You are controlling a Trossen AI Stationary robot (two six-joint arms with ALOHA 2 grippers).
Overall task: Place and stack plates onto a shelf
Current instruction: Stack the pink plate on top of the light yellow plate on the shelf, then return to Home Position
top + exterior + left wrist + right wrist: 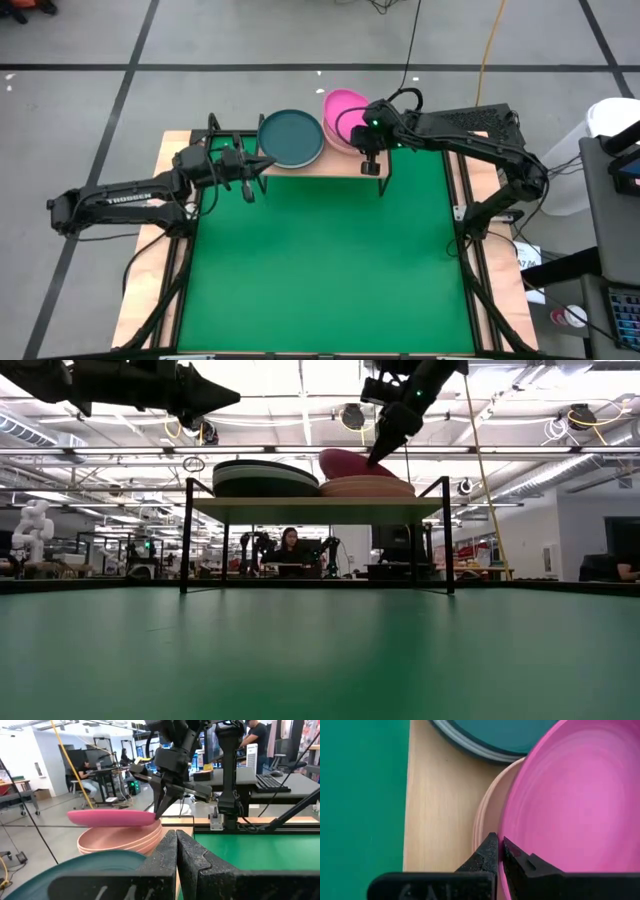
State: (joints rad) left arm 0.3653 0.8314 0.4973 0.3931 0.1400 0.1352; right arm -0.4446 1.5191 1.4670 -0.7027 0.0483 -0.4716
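Observation:
The light-wood shelf [300, 163] stands at the table's far edge. On its left half lies a stack topped by a dark teal plate [291, 137], with pale plates under it [265, 484]. On the right half is a pink stack [366, 487]. Above that stack, set off toward the far side, is the magenta plate [343, 106], in my right gripper [501, 851]. My left gripper [176, 854] is shut and hovers above the shelf's left end, beside the teal plate [75, 875], touching nothing. My right gripper pinches the magenta plate's near rim [506, 837] between its two fingers, one finger [487, 852] outside the rim and one [522, 860] inside. The fingers come from above, slanting down. The plate [112, 816] sits slightly tilted just over the pink stack [120, 840]; whether it touches the stack I cannot tell.
The green table top [320, 260] stretches in front of the shelf. Thin black legs [447, 535] hold the shelf up. Beyond the table are desks, equipment and people [290, 548]. A white container [605, 130] stands at the right of the table.

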